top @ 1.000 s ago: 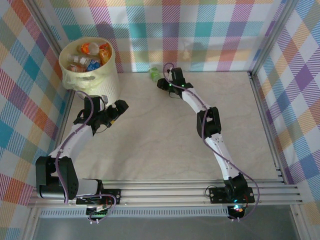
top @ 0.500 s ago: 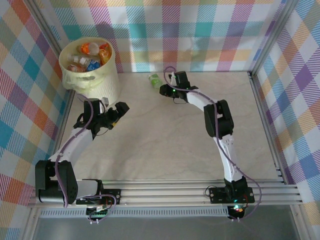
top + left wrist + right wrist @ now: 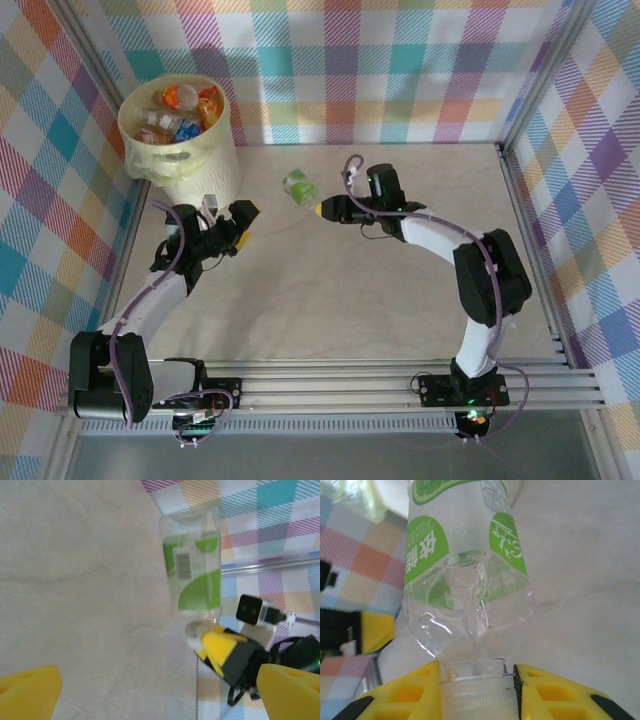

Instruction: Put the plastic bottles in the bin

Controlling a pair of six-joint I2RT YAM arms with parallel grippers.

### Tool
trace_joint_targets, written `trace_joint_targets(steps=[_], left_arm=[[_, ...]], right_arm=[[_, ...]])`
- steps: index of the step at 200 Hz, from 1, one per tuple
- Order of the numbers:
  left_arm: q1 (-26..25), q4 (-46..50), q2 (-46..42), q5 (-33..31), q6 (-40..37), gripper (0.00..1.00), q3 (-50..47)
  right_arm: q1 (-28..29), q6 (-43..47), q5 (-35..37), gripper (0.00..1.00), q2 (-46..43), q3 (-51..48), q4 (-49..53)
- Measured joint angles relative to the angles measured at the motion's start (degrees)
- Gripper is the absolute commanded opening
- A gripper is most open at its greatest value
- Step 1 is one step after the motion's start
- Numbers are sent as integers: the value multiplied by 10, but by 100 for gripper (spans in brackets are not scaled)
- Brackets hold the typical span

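**Last bottle gripped, not yet binned**

A clear green-label bottle (image 3: pixel 297 186) is held at its capped neck by the right gripper (image 3: pixel 320 210); in the right wrist view the yellow fingers (image 3: pixel 402 700) are seen pressed on either side of the white cap, with the bottle (image 3: pixel 465 580) pointing away from the camera. The bottle is located near the table's (image 3: pixel 350 290) far edge, left of middle, well apart from the bin (image 3: pixel 190 165); it is lifted off the surface. The left gripper (image 3: pixel 228 207) is held with jaws wide and nothing between them, near the bin's base at the far left corner; its camera is aimed at the bottle (image 3: pixel 195 575) and the right gripper (image 3: pixel 215 647).

Progress: several bottles (image 3: pixel 180 112), orange and other labels, are already piled in the bin; the task is judged nearly done. The gripped bottle looks to be the last one outside; what is left is for it to be carried leftward over the rim and released, or possibly passed to the left gripper first.
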State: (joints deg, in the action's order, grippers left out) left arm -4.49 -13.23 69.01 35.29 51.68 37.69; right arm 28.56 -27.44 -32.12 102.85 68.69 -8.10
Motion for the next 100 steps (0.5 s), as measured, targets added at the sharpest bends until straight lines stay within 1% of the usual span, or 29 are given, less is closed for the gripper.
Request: trace_joint_targets(steps=[23,71,84,100], left_arm=[[-16,-19,-5,-9,13,100,-2],[-33,-34,-10,-42,27,99,-2],[-34,-34,-10,-49,29,96,-1],[-34,-34,-9,-55,34,87,0]], right_arm=[[34,-10,-23,21,-28,-28,-16],[103,-54,-36,21,-31,-47,-82],[117,-63,-35,21,-37,-54,-99],[130,-73,-36,21,-47,-65,-117]])
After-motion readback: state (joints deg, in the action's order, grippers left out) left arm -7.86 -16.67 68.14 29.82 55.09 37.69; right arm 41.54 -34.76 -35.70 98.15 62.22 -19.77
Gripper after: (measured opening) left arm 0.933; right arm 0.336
